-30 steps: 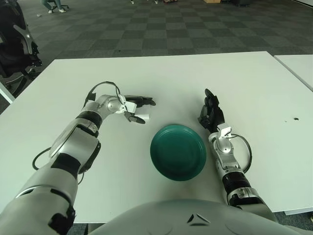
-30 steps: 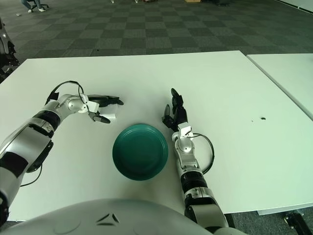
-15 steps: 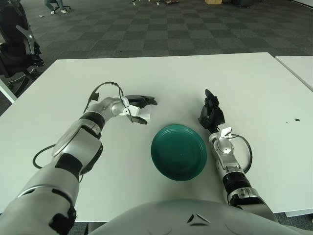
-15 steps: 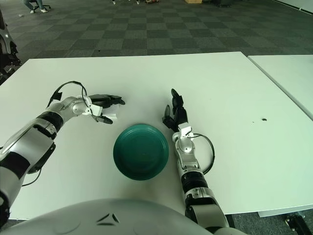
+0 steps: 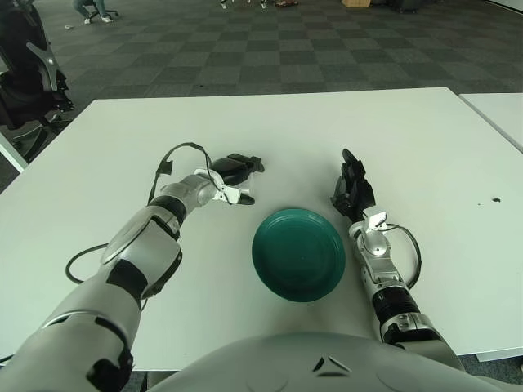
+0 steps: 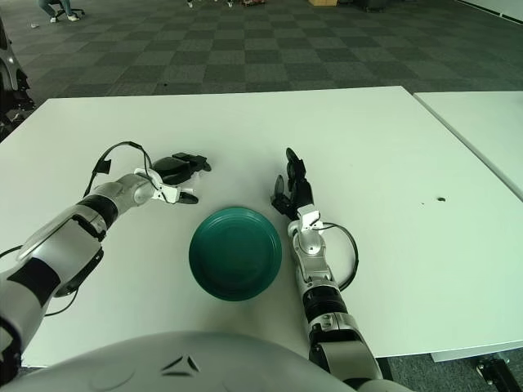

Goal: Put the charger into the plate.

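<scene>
The left hand (image 5: 233, 178) reaches across the white table (image 5: 425, 147), dark fingers closing on a small white charger (image 5: 230, 194) at about eleven o'clock from the green plate (image 5: 298, 254). Whether the charger touches the table cannot be told. The right hand (image 5: 353, 189) shows at the plate's two o'clock, fingers straight and holding nothing. Checkered carpet (image 6: 245, 49) lies beyond. The right eye view shows nothing further.

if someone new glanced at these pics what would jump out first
Probably the dark green plate, empty, in the middle of the white table just in front of the robot. Next, the left hand up and to the plate's left, fingers closing on a small white charger. The right hand shows beside the plate's right rim, holding nothing.
</scene>
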`<control>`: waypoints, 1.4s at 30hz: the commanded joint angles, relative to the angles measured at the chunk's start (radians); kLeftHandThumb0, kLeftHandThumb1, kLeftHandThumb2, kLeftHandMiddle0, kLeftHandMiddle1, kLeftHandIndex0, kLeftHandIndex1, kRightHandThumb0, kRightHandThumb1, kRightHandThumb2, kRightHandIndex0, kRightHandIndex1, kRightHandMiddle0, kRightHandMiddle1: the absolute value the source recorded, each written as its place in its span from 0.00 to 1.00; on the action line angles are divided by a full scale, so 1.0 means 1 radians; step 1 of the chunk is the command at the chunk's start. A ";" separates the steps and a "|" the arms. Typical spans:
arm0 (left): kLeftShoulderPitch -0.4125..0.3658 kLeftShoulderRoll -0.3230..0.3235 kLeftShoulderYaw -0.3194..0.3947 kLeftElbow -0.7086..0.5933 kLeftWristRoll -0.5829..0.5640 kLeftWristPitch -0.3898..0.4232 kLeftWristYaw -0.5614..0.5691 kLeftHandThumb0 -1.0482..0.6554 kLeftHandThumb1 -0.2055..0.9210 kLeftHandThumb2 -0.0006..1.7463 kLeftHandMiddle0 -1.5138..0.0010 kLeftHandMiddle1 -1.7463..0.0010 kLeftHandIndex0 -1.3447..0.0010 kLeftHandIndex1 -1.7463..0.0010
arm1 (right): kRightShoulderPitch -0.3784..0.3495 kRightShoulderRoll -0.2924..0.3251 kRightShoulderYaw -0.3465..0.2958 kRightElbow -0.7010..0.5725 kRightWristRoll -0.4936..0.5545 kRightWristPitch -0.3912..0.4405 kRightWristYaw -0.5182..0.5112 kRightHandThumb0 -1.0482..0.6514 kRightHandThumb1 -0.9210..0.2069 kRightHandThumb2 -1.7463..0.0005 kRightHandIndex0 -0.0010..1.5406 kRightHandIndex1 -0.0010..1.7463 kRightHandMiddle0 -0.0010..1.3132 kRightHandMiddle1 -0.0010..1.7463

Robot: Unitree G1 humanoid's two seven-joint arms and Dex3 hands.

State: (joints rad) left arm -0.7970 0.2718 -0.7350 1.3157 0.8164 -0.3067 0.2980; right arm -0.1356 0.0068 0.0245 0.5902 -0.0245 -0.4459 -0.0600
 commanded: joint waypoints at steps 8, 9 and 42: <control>0.102 -0.019 -0.044 0.081 0.049 0.144 0.006 0.30 0.72 0.51 0.79 0.02 0.68 0.01 | 0.186 -0.005 -0.005 0.153 0.000 0.113 0.030 0.13 0.00 0.47 0.01 0.00 0.00 0.10; 0.103 -0.021 -0.042 0.082 0.047 0.150 -0.001 0.33 0.70 0.54 0.75 0.01 0.67 0.01 | 0.187 -0.006 -0.006 0.152 0.002 0.114 0.032 0.13 0.00 0.47 0.01 0.00 0.00 0.11; 0.096 -0.005 0.104 0.074 -0.076 0.102 -0.181 0.31 0.33 0.86 0.22 0.00 0.46 0.00 | 0.200 -0.010 -0.038 0.128 0.012 0.107 0.051 0.17 0.00 0.49 0.05 0.01 0.00 0.17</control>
State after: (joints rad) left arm -0.8121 0.2600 -0.6302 1.3269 0.7432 -0.2015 0.2295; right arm -0.1335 -0.0006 -0.0013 0.5873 -0.0174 -0.4470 -0.0112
